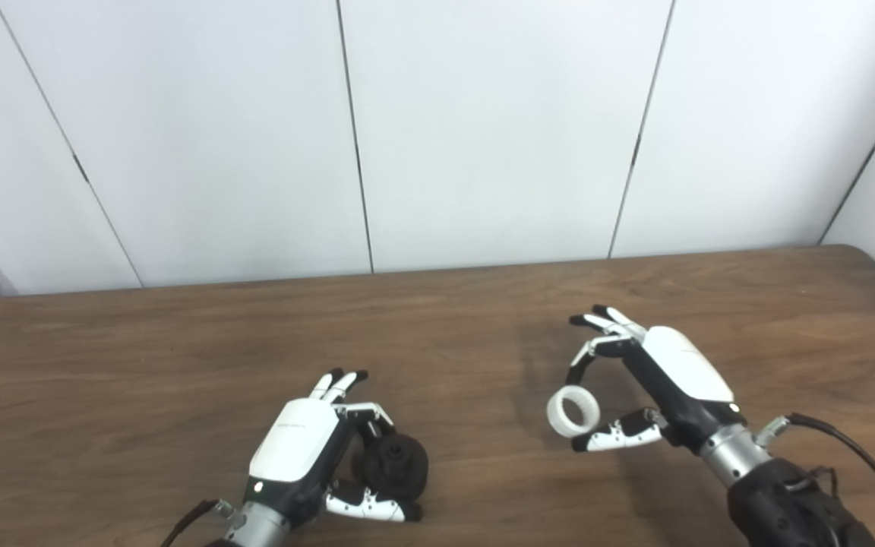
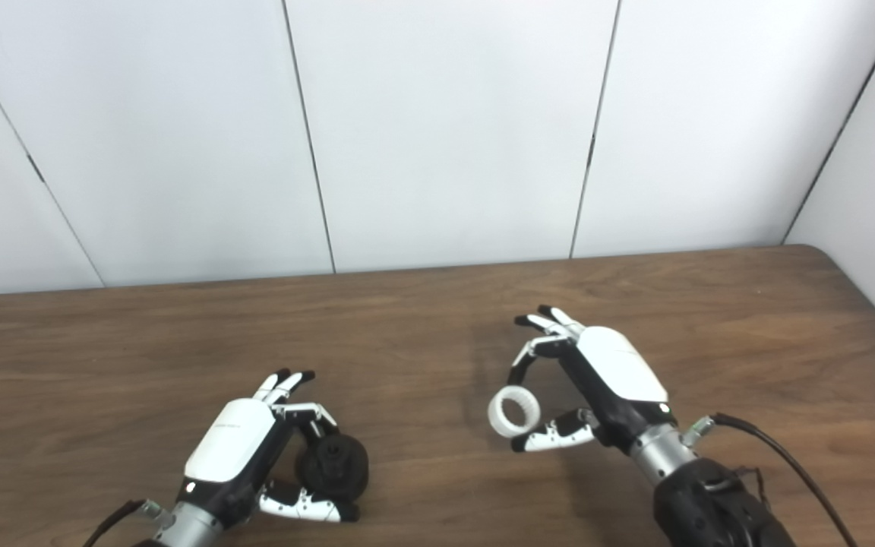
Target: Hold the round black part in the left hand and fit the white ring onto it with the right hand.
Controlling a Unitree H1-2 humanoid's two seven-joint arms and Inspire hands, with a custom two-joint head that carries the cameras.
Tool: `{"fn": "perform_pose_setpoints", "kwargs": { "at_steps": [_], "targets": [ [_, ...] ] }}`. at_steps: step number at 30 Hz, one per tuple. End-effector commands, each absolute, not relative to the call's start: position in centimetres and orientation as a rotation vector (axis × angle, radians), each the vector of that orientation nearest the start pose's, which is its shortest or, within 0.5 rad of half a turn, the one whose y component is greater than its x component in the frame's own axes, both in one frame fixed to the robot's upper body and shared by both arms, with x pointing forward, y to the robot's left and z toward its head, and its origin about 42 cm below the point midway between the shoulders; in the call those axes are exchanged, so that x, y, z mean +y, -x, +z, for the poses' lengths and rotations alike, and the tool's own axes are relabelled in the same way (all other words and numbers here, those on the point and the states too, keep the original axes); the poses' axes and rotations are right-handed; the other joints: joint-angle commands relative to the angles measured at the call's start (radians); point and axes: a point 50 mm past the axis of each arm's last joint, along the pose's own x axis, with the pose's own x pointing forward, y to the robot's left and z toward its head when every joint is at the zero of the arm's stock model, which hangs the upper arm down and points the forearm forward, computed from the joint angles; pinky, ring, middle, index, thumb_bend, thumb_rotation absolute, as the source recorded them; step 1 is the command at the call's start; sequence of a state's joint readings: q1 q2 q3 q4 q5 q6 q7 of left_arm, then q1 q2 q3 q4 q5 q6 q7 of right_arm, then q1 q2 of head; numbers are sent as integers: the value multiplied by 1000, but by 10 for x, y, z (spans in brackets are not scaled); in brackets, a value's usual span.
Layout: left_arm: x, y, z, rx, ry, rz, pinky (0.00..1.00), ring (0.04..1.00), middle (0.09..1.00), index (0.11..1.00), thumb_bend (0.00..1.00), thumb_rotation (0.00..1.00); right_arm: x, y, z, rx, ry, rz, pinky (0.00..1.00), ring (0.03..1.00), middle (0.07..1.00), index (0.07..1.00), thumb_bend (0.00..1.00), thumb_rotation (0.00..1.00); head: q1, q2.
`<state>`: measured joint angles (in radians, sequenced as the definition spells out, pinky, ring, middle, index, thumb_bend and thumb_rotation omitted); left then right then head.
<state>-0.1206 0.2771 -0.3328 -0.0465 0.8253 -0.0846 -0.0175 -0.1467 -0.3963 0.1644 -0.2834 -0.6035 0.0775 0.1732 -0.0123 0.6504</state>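
No readable text, label, brand, number or sign anywhere. Only a faint grey marking on the white back shell of the left hand, too small and blurred to make out. Nothing legible on the right hand, the wall panels or the desk.

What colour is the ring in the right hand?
White; the ring in the right hand shows best in the left eye view.
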Motion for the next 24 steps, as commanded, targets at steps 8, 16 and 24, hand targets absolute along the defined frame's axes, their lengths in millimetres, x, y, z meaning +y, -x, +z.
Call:
{"fn": "perform_pose_setpoints", "kwargs": {
  "at_steps": [8, 16, 24],
  "targets": [
    [186, -303, 127, -298, -1140, -386, 1000, 949, 826, 480, 519, 46, -232, -322, 240, -433, 1001, 284, 967, 983, 899, 475, 519, 130, 34, 28],
    [179, -304, 125, -304, -1187, -396, 1000, 945, 826, 480, 520, 47, -217, -325, 243, -466, 966, 330, 960, 971, 887, 475, 518, 129, 66, 50],
    [169, -299, 120, -303, -1169, -435, 1000, 955, 832, 480, 520, 47, -203, -324, 241, -463, 950, 376, 938, 977, 897, 475, 519, 130, 82, 57]
  ]
}}
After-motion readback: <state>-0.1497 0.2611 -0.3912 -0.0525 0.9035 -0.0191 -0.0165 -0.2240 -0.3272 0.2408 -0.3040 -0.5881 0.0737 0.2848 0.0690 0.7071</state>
